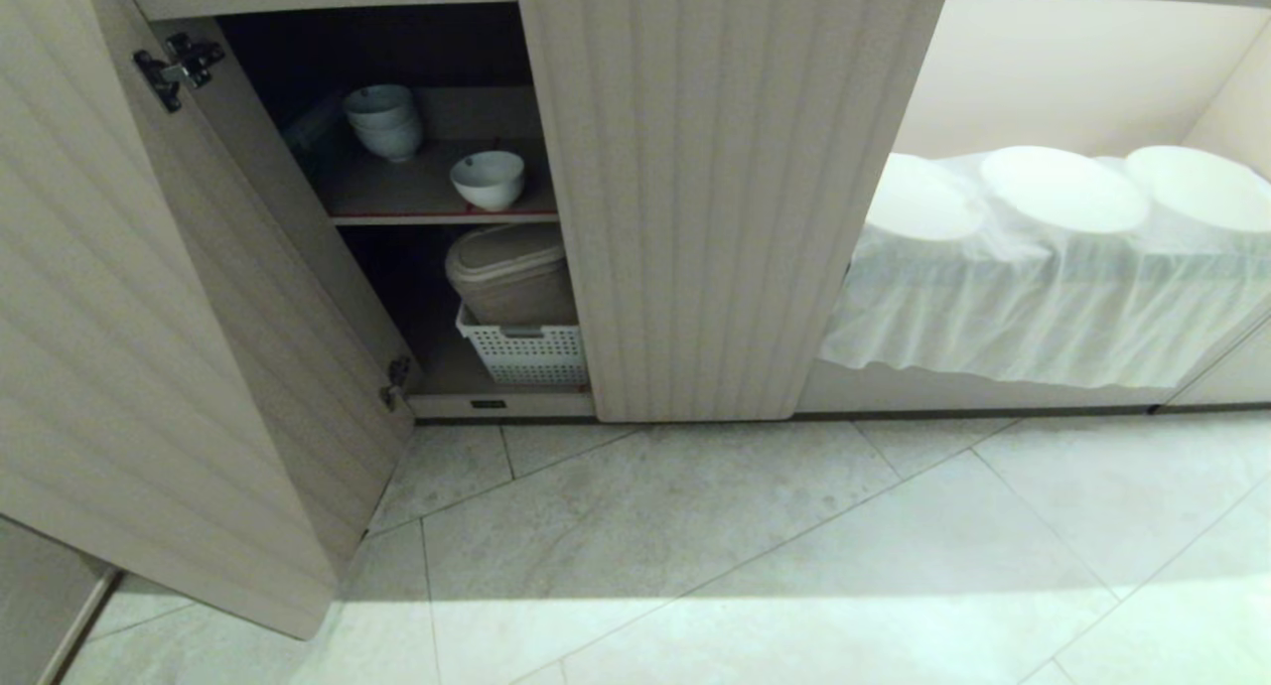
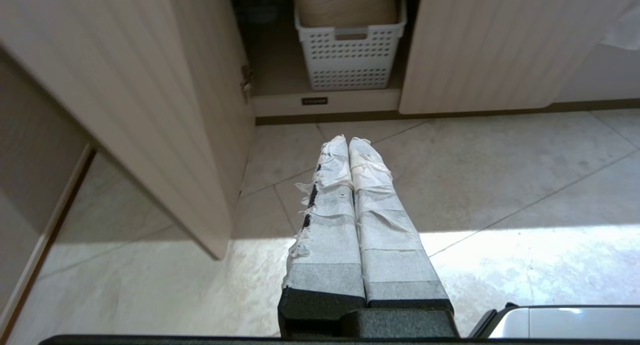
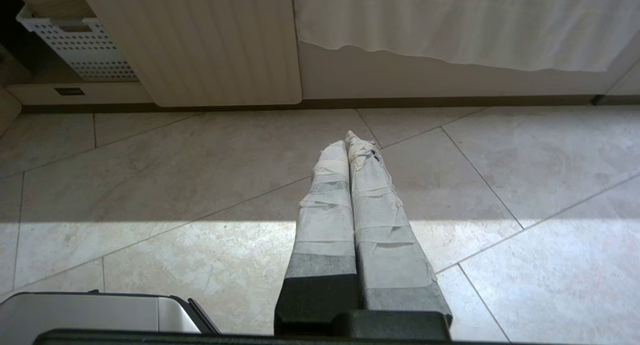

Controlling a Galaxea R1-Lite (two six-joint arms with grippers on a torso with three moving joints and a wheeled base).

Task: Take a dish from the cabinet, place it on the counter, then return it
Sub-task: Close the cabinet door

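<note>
Sitting alone near the front edge of the upper shelf (image 1: 437, 211) in the open cabinet (image 1: 725, 199), the dish (image 1: 488, 179) is a small white bowl, upright, with a stack of bowls (image 1: 382, 119) behind it and well apart. It looks like glazed ceramic: stiff, fairly light, slick under taped pads, and liable to chip if knocked against the shelf lip or the open door (image 1: 149, 298). The best hold is probably across the rim, one finger inside the wall and one outside; pinching the round outer wall would likely let it slip. Neither arm is near it: the left gripper (image 2: 348, 141) and the right gripper (image 3: 348, 140) both hang low over the floor tiles (image 1: 755, 546), jaws clenched with nothing between them. Below the shelf a white basket (image 1: 523, 352) holds a beige container (image 1: 511, 273).
</note>
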